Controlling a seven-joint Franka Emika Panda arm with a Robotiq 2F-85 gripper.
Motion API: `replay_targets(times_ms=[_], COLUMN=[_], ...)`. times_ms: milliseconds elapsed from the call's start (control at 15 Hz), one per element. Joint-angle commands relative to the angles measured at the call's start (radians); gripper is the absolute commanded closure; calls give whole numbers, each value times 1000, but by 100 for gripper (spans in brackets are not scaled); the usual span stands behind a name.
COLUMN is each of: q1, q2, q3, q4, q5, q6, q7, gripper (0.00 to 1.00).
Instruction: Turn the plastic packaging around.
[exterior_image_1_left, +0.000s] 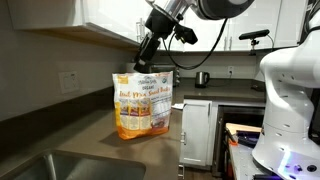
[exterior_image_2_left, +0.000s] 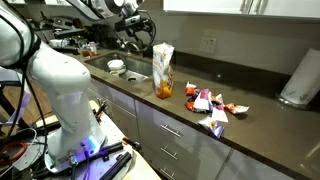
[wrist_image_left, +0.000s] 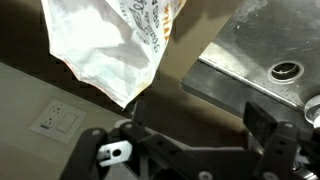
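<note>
The plastic packaging (exterior_image_1_left: 145, 105) stands upright on the dark countertop, white above and orange at the bottom, with printed text and a green round logo. It also shows in an exterior view (exterior_image_2_left: 163, 72) and at the upper left of the wrist view (wrist_image_left: 110, 40). My gripper (exterior_image_1_left: 148, 57) hangs just above the pouch's top edge, also seen in an exterior view (exterior_image_2_left: 150, 36). In the wrist view the gripper (wrist_image_left: 190, 130) is open, with only bare countertop between its fingers. The pouch lies beside the fingers, not between them.
A steel sink (wrist_image_left: 265, 45) lies next to the pouch and shows in an exterior view (exterior_image_2_left: 130, 68). A white paper-towel roll (exterior_image_2_left: 297, 80) and several snack wrappers (exterior_image_2_left: 210, 105) sit further along the counter. A wall outlet (exterior_image_1_left: 68, 82) is behind, and cabinets hang overhead.
</note>
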Motion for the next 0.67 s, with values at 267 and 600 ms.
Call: replay_targets(times_ms=[267,600], q1=[-115,-343], q2=[251,299], q3=[86,239], q4=[60,117], q5=[-81,-297], q6=[284,346], q7=[33,106], gripper=[0,0])
